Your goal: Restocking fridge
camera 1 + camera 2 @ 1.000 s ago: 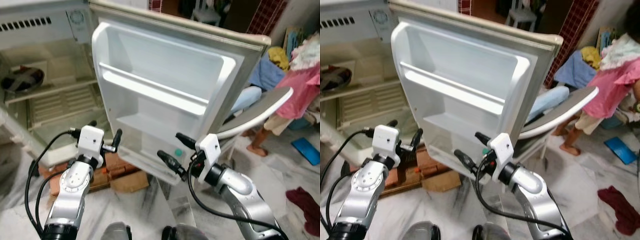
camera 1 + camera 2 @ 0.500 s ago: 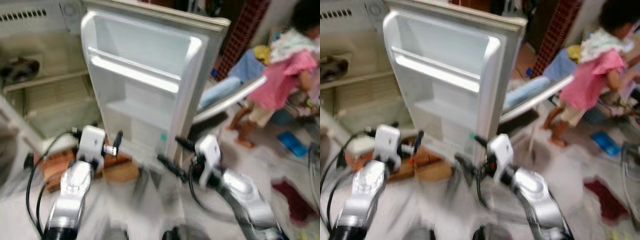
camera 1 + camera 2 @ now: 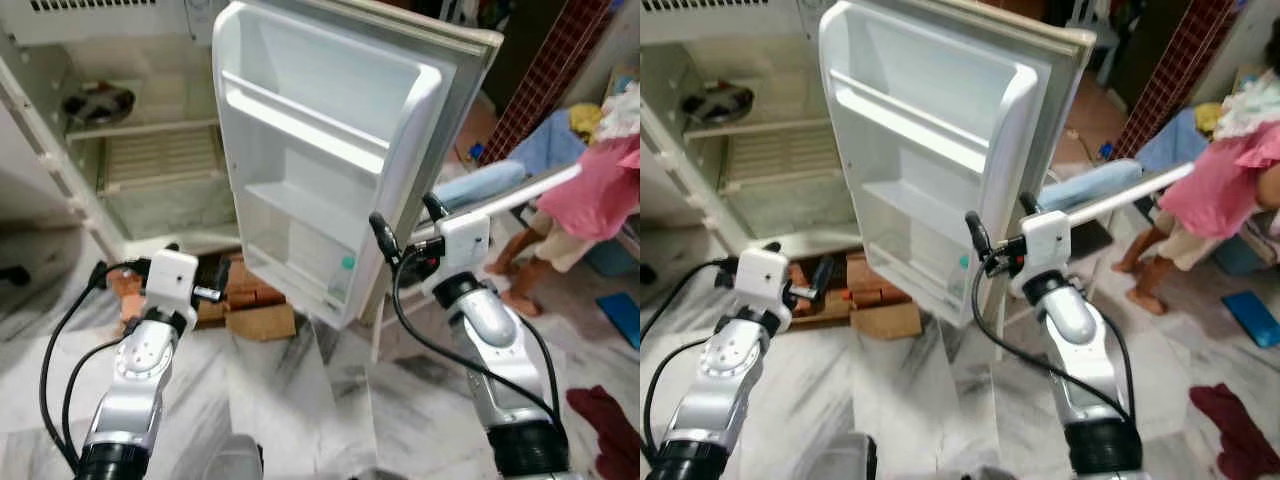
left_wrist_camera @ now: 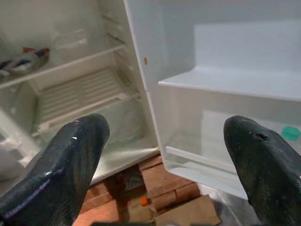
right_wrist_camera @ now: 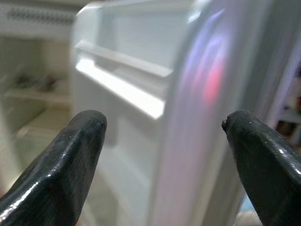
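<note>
The fridge (image 3: 150,160) stands open, its white door (image 3: 330,150) swung out toward me with bare shelves. A small teal-capped item (image 3: 346,264) sits in the lowest door shelf, and a dark bowl (image 3: 95,103) rests on an upper shelf inside. My right gripper (image 3: 408,222) is open at the door's free edge, one finger on the inner side and one on the outer; in the right wrist view the door edge (image 5: 188,117) lies between the fingers. My left gripper (image 3: 795,262) is open and empty, low in front of the fridge's bottom.
Bricks and a flat cardboard piece (image 3: 255,305) lie under the fridge front. A person in pink (image 3: 600,190) stands at the right beside a white board (image 3: 520,190). A dark red cloth (image 3: 605,415) and a blue item (image 3: 620,320) lie on the marble floor.
The camera has shifted and steadied after a blur. My right gripper has risen from below the door to its free edge. The left gripper stays low.
</note>
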Tool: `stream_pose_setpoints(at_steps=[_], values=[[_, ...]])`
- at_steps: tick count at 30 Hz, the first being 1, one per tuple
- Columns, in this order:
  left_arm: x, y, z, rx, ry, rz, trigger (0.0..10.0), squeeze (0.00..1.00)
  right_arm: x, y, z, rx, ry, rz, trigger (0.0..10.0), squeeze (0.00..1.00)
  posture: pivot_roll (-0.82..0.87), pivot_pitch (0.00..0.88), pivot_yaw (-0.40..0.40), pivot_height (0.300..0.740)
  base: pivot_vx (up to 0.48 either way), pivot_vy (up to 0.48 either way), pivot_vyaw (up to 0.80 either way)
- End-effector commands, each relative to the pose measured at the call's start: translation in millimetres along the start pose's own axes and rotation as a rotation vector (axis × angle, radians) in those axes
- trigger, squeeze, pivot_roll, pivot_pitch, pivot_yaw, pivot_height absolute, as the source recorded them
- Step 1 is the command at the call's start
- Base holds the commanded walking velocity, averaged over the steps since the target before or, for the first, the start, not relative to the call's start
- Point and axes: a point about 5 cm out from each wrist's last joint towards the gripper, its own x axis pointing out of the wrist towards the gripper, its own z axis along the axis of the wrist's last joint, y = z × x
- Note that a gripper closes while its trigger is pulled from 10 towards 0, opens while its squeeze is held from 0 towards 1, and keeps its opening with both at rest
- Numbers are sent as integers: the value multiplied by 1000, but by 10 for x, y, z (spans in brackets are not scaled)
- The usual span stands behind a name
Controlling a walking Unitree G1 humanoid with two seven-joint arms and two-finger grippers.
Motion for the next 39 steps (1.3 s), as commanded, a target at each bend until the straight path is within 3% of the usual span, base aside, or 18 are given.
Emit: stream_pose_setpoints(at_steps=[1, 8, 13, 15, 19, 23, 28, 31, 32, 39], values=[[-2, -43, 6, 5, -2, -18, 10000, 0, -11, -111, -28, -21, 11, -83, 10000, 0, 4, 43, -41, 740, 0, 0, 750], [4, -47, -5, 6, 10, -16, 10000, 0, 111, -159, 13, -38, -14, -164, 10000, 0, 7, 45, -41, 740, 0, 0, 473], [5, -56, -16, 8, 17, -16, 10000, 0, 240, -196, 36, 9, -24, -189, 10000, 0, 10, 46, -45, 740, 0, 0, 0], [7, -61, -19, 9, 19, -16, 10000, 0, 357, -180, 90, 52, -42, -165, 10000, 0, 13, 46, -46, 740, 0, 0, 0], [7, -60, -20, 10, 21, -14, 10000, 0, 410, -114, 107, 76, -45, -105, 10000, 0, 16, 46, -48, 740, 0, 0, 0], [0, -64, -32, 9, 27, -15, 10000, 0, 445, 9, 133, 152, -58, -23, 10000, 0, 14, 45, -48, 740, 0, 0, 0], [9, -82, -36, 9, 31, -25, 10000, 0, 516, 143, 162, 183, -67, 28, 10000, 0, 10, 44, -45, 740, 0, 0, 0], [17, -97, -37, 10, 32, -33, 10000, 0, 603, 294, 208, 226, -73, 69, 10000, 0, 10, 43, -46, 740, 0, 0, 0], [19, -103, -36, 11, 32, -37, 10000, 0, 652, 423, 268, 237, -90, 119, 10000, 0, 12, 42, -48, 740, 0, 0, 0], [11, -105, -41, 9, 35, -29, 10000, 0, 635, 585, 294, 263, -78, 232, 10000, 0, 18, 42, -56, 740, 0, 0, 0]])
